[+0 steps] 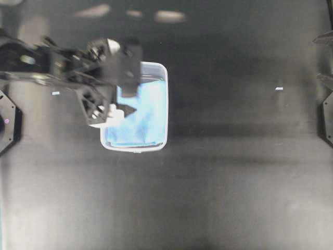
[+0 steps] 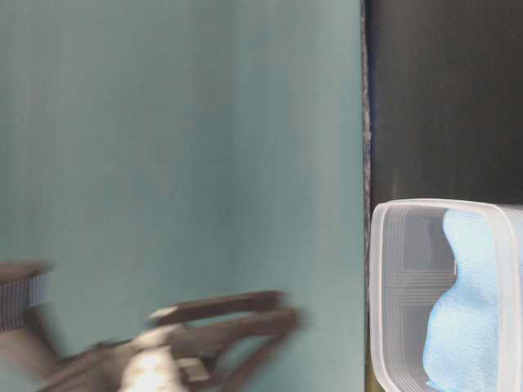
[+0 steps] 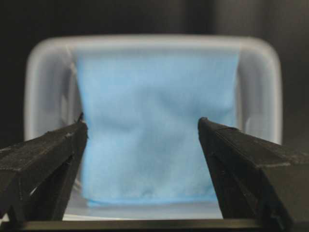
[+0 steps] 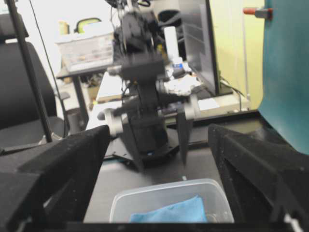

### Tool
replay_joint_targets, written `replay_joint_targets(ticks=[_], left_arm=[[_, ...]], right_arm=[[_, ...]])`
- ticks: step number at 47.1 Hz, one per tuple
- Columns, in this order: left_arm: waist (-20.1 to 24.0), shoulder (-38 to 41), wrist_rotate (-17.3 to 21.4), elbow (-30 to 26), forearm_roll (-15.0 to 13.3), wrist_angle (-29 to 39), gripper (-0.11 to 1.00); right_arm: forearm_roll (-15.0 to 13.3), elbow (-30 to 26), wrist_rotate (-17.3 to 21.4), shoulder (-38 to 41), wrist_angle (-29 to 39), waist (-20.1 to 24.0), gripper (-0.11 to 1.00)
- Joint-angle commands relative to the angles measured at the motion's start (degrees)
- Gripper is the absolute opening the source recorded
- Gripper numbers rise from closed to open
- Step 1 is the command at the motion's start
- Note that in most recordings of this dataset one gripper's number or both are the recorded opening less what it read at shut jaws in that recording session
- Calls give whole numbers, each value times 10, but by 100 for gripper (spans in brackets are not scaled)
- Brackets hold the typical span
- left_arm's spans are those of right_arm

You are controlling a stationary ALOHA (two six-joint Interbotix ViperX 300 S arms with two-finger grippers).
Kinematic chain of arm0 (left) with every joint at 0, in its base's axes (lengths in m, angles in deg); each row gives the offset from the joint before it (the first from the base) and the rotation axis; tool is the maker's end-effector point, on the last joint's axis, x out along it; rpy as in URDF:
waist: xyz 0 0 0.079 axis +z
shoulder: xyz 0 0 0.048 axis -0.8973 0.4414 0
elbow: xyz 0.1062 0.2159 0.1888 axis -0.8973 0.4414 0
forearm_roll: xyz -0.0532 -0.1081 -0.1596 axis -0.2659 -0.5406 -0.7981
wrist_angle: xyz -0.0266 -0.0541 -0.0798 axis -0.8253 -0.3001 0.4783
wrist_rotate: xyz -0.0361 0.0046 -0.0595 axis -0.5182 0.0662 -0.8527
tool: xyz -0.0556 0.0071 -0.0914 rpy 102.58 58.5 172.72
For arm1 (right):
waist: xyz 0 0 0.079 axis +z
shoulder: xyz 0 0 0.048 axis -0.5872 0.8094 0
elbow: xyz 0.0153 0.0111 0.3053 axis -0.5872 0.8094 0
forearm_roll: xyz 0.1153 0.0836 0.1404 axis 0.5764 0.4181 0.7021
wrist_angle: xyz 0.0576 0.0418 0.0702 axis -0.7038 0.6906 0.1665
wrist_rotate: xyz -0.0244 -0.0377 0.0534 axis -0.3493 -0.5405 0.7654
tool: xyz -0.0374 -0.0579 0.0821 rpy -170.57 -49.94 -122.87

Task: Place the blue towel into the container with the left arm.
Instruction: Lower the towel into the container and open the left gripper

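The blue towel (image 1: 148,112) lies crumpled inside the clear container (image 1: 135,148) left of the table's middle. My left gripper (image 1: 127,100) hovers over the container's left part, open and empty. In the left wrist view its jaws (image 3: 142,123) stand wide apart above the towel (image 3: 154,87), which rests in the tub (image 3: 154,42). My right gripper (image 4: 159,130) is open and empty, far off at the right edge (image 1: 323,58), facing the tub (image 4: 169,191) and towel (image 4: 174,212). The table-level view shows the tub (image 2: 384,286), the towel (image 2: 470,318) and the blurred left arm (image 2: 212,318).
Small white tape marks (image 1: 279,88) (image 1: 55,93) lie on the black table. Arm bases sit at the left edge (image 1: 8,122) and right edge (image 1: 328,120). A teal wall (image 2: 180,147) fills the table-level view. A desk and monitor stand beyond the table (image 4: 198,48).
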State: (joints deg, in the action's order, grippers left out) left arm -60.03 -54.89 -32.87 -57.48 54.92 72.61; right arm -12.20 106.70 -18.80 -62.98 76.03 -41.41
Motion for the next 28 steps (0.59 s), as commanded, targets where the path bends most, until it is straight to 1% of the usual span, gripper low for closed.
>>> replay_joint_targets(ticks=[1, 7, 15, 22, 28], left_arm=[[-7, -76, -3, -14, 2, -4, 89], [-17, -149, -23, 5, 2, -10, 89], [-28, -243, -46, 70, 2, -22, 88], [-43, -314, -47, 117, 3, -44, 88], [-46, -362, -47, 149, 3, -73, 88]], right_arm=[[2, -3, 1, 6, -6, -1, 79], [2, -1, 1, 5, -6, -1, 79], [2, 2, 0, 6, -6, -1, 79], [2, 4, 0, 6, -6, -1, 79], [2, 5, 1, 6, -6, -1, 79]])
